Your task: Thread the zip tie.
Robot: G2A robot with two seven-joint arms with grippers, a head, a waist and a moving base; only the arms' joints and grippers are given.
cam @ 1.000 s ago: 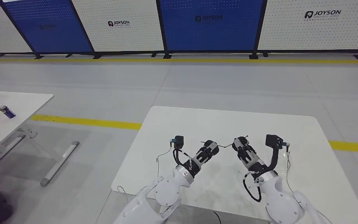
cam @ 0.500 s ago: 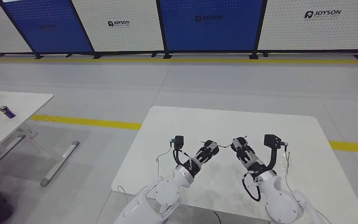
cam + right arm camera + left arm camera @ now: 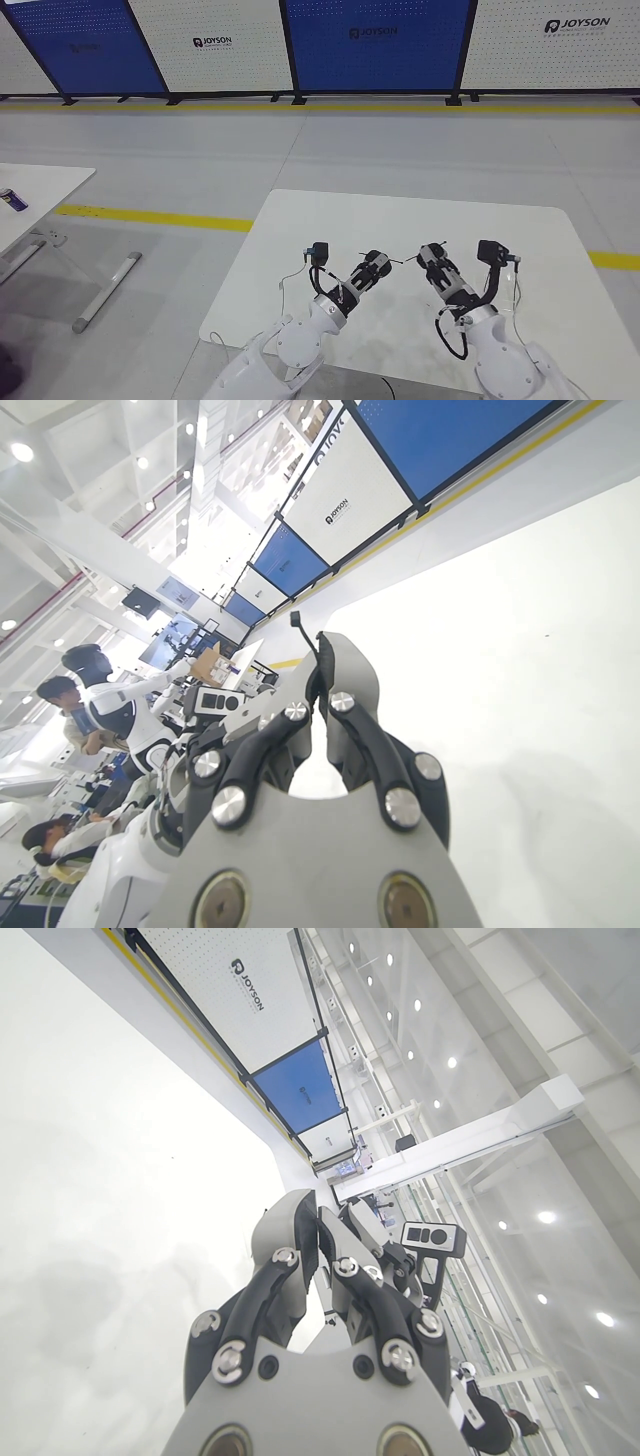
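Top view: both arms are held over the near half of the white table [image 3: 400, 215], tips turned toward each other. The left gripper [image 3: 383, 259] and right gripper [image 3: 424, 254] sit close together but apart, above the table surface. A thin dark line, taken to be the zip tie [image 3: 404, 260], is seen in the gap between them, clear of the table. Whether it reaches the left tips is too small to tell. Left wrist view: the left gripper [image 3: 317, 1215] is closed, its ribbed pads pressed together. No strap is made out between them, so what it clamps, if anything, cannot be told. Right wrist view: the right gripper [image 3: 320, 642] is closed on the zip tie [image 3: 305, 634]. A short length of black strap, ending in the square head, sticks out past the fingertips over the table, touching nothing. Judgement: the step in hand is alignment before insertion, and the strap is not yet seen to pass through the head. The next move would call for a fine approach with the head opening held square to the free end. A small sideways error or a twist of the strap would likely cause a miss.
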